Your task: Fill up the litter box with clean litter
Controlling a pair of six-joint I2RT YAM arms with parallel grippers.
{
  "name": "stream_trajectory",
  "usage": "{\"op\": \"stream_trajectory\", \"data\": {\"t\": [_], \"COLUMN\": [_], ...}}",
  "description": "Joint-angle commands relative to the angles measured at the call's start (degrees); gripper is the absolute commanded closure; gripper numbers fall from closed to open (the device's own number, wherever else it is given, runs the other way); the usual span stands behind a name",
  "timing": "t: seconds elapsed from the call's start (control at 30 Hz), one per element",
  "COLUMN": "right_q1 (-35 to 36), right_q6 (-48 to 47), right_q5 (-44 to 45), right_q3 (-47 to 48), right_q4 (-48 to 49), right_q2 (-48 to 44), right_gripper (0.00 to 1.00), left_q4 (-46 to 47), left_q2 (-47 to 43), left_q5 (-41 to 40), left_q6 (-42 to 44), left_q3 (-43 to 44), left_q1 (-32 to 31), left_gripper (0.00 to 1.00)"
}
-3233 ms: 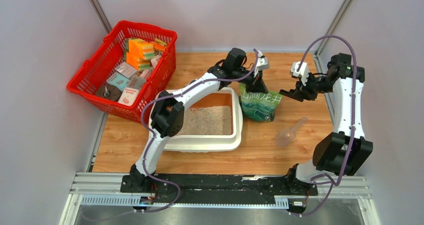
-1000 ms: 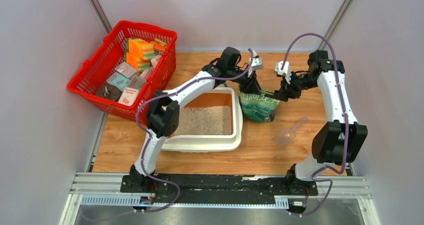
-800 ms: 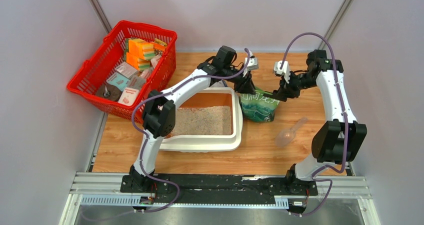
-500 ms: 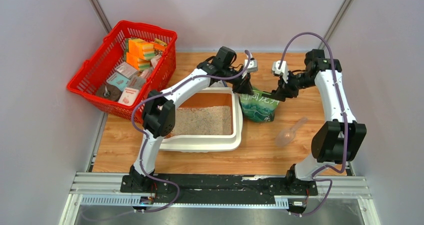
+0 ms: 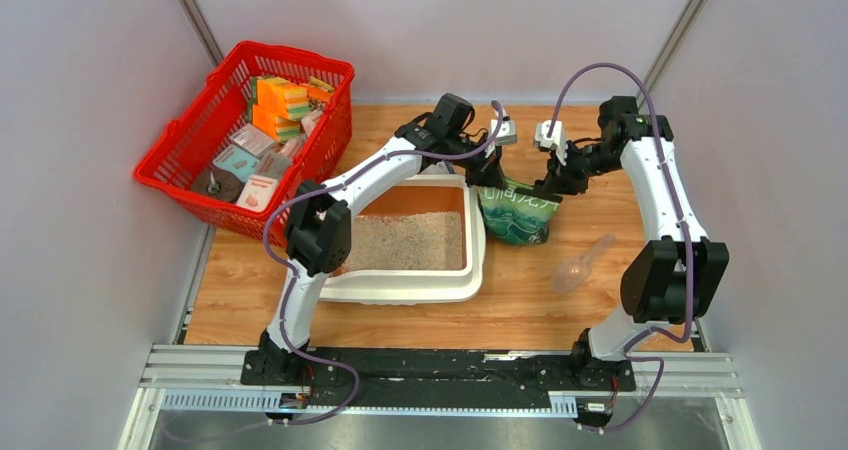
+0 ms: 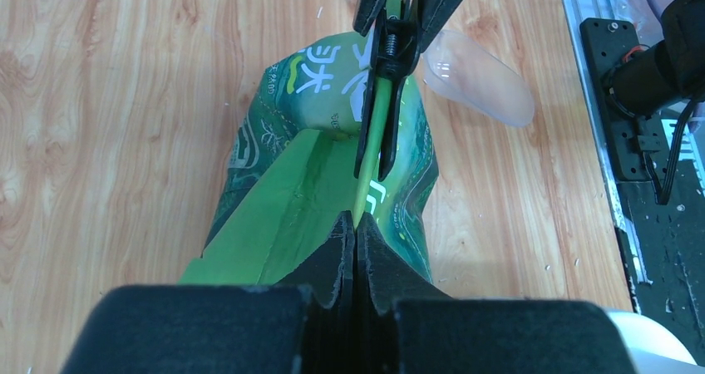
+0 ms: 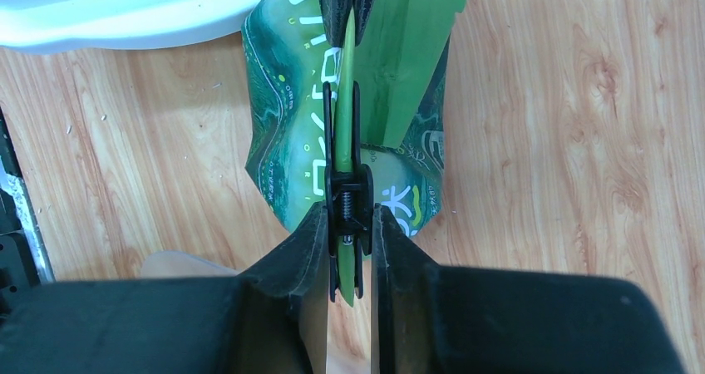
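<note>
The cream-white litter box (image 5: 400,288) lies at the table's middle with pale clean litter (image 5: 410,240) over its orange floor. A dark green bag (image 5: 515,215) stands just right of it. My left gripper (image 5: 490,175) is shut on the bag's folded top edge, seen in the left wrist view (image 6: 356,220). My right gripper (image 5: 548,182) grips a black spring clip (image 7: 347,187) on the same edge, its fingers (image 7: 309,241) tight on both sides. The clip also shows in the left wrist view (image 6: 391,46). The bag's top is pinched flat, its contents hidden.
A clear plastic scoop (image 5: 582,262) lies on the wood right of the bag. A red plastic basket (image 5: 165,175) full of small packages stands at the back left. The litter box rim (image 7: 125,8) is close beside the bag.
My right arm has swung left toward the bag, and its gripper has brought the clip onto the bag's top. My left gripper has shifted slightly left, still holding the bag's edge.
</note>
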Motion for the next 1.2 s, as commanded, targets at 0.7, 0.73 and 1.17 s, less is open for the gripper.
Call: {"op": "stream_trajectory", "data": {"t": [0.7, 0.73, 1.17], "right_q1": [1.0, 1.0, 1.3], "right_q6": [30.5, 35.7, 69.4], "right_q5": [3.3, 5.3, 56.7], "right_q3": [7.5, 6.7, 7.1], "right_q4": [2.4, 6.5, 23.9], "right_q2": [-7.2, -7.9, -15.4], "right_gripper": [0.00, 0.00, 0.00], "left_q4": [-2.1, -2.7, -28.1], "left_q2": [-16.9, -19.1, -36.3], "left_q5": [-18.0, -20.0, -34.2], "left_q6": [-2.7, -2.3, -4.6], "left_q3": [-0.5, -1.2, -6.4], "left_q1": [3.3, 3.3, 8.0], "left_gripper": [0.31, 0.31, 0.29]}}
